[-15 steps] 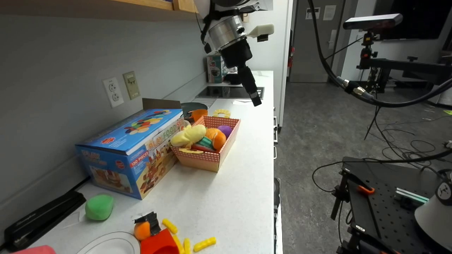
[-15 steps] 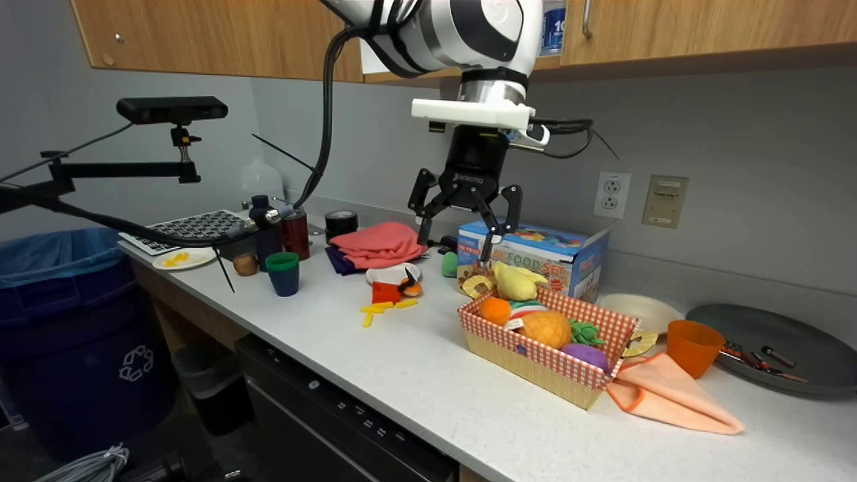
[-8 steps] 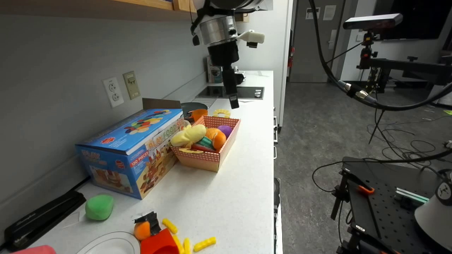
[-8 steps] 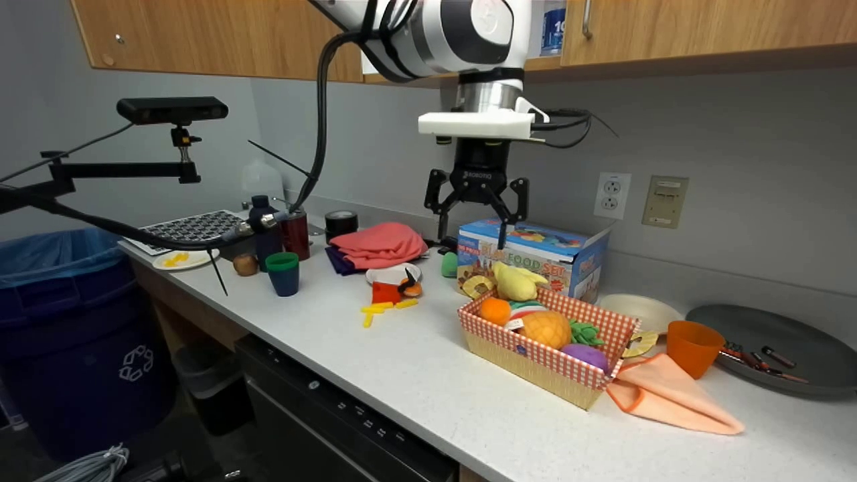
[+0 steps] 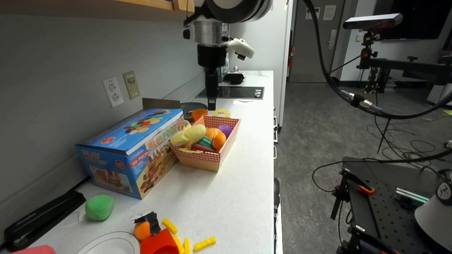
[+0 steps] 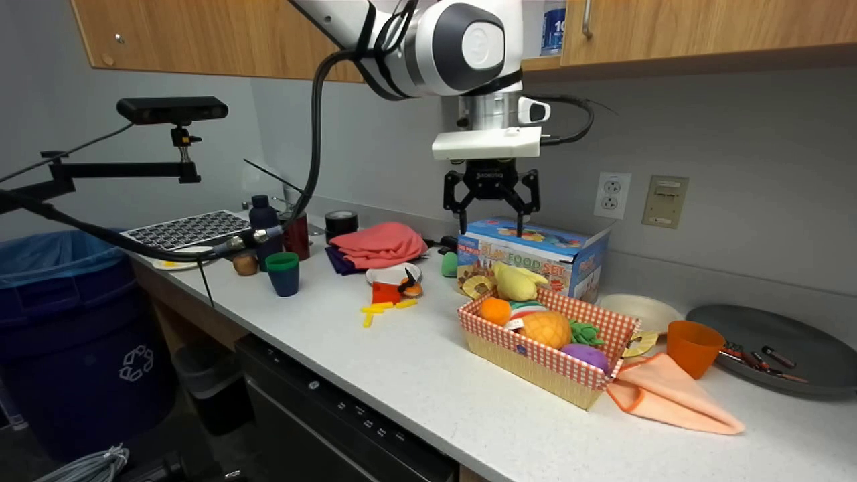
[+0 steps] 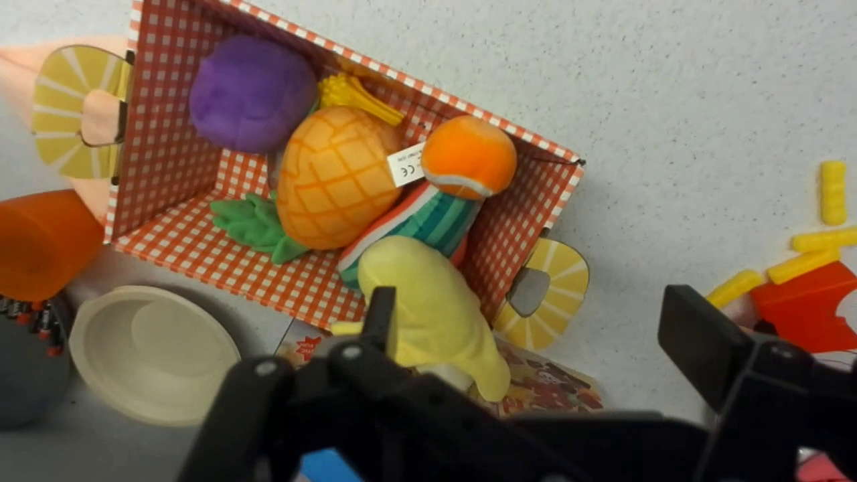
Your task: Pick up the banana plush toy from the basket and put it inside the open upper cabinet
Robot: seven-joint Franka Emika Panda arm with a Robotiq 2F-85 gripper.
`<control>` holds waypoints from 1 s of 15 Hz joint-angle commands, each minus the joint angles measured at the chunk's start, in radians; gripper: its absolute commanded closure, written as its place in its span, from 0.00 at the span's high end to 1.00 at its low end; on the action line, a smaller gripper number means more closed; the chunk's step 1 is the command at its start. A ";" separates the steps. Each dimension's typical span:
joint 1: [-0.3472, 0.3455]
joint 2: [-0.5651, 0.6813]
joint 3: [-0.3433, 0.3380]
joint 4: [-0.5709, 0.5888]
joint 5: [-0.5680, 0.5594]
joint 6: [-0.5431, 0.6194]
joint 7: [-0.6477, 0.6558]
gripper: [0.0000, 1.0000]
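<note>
Hand (image 6: 491,232) has swung upright, banana plush toy (image 6: 516,284) below.

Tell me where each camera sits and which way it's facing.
Exterior view: raised, looking along the counter, past the box; arm and gripper show.
Exterior view: off the counter's front, angled toward the wall; arm and gripper show.
Wrist view: mounted on the arm, looking down at the basket; gripper fingers show.
Both exterior views share the basket, banana, box and gripper.
</note>
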 commanded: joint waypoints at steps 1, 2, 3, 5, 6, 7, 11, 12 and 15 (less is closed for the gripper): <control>-0.015 0.000 0.016 0.001 -0.001 -0.003 0.003 1.00; -0.016 0.000 0.016 0.001 0.000 -0.003 0.003 1.00; -0.016 0.000 0.016 0.001 0.000 -0.003 0.003 1.00; -0.016 0.000 0.016 0.001 0.000 -0.003 0.003 1.00; -0.016 0.000 0.016 0.001 0.000 -0.003 0.003 1.00; -0.016 0.000 0.016 0.001 0.000 -0.003 0.003 1.00; -0.018 0.001 0.020 -0.011 0.011 0.006 -0.010 1.00; -0.021 0.001 0.025 -0.017 0.030 0.022 -0.023 1.00; -0.026 0.007 0.035 -0.029 0.076 0.066 -0.043 1.00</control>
